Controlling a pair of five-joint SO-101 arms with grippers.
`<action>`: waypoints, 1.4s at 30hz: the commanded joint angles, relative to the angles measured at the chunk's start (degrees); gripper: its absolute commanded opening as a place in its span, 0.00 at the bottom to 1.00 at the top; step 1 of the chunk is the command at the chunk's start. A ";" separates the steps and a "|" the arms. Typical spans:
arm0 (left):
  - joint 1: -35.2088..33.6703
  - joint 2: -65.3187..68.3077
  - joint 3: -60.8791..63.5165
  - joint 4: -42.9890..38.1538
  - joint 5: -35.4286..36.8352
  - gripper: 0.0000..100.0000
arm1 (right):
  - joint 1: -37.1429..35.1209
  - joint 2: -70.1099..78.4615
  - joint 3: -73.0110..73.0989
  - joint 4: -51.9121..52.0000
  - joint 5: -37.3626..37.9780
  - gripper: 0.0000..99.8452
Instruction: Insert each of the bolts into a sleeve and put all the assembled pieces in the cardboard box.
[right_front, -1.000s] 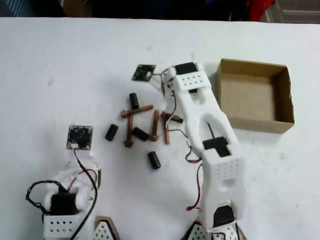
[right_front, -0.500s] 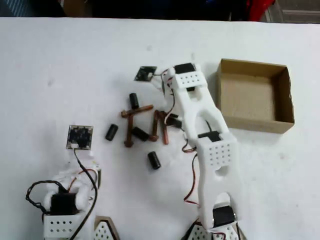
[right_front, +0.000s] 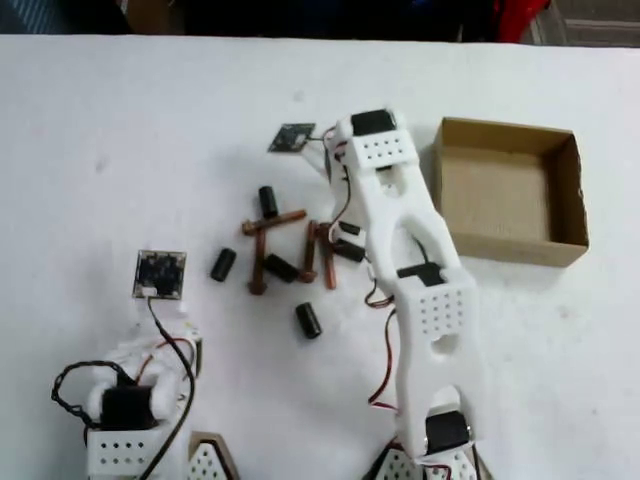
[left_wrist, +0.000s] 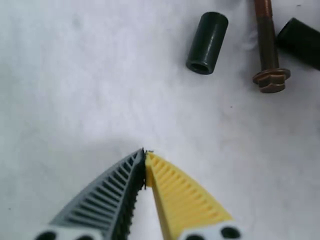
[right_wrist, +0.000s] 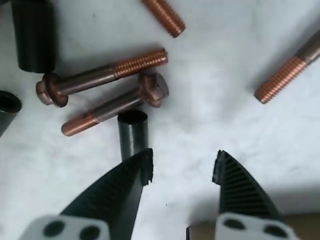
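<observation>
Jaws, for your record: your left gripper (left_wrist: 145, 156) is clenched and your right gripper (right_wrist: 183, 167) is released. Container, one: cardboard box (right_front: 520, 245), standing on the table (right_front: 120, 110) just beside the far end of the right arm (right_front: 400, 215), open at the top, with nothing in it. Count of bolts (right_front: 275, 222): five, copper-coloured, all loose on the table in a cluster beside the right arm, none inside a sleeve. Two of them lie just ahead of the right gripper, the head of one against the shank of the other. Count of sleeves (right_front: 308, 320): five, black, as far as you can judge from above, since one lies partly under the right arm. One sits apart on the near side of the cluster and the others lie among or around the bolts. Left gripper, detail: grey and yellow fingers pressed together along their length, holding nothing, tips over bare table, with a sleeve (left_wrist: 207, 42) and a bolt head (left_wrist: 271, 80) ahead, well apart from them. Right gripper, detail: fingers moderately parted, bare table in the gap, holding nothing. A sleeve (right_wrist: 132, 132) lies just beside one fingertip, outside the gap, and you cannot tell whether they touch.
</observation>
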 joint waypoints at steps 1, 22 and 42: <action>-0.40 -0.40 -0.18 0.35 0.88 0.03 | -0.57 -4.70 -1.49 1.98 -1.58 0.19; -0.40 -0.40 -0.18 0.35 0.88 0.03 | -4.44 -36.18 50.20 -28.62 -3.52 0.19; -0.40 -0.40 -0.18 0.35 0.88 0.03 | -2.59 -19.30 46.68 -37.32 -3.52 0.19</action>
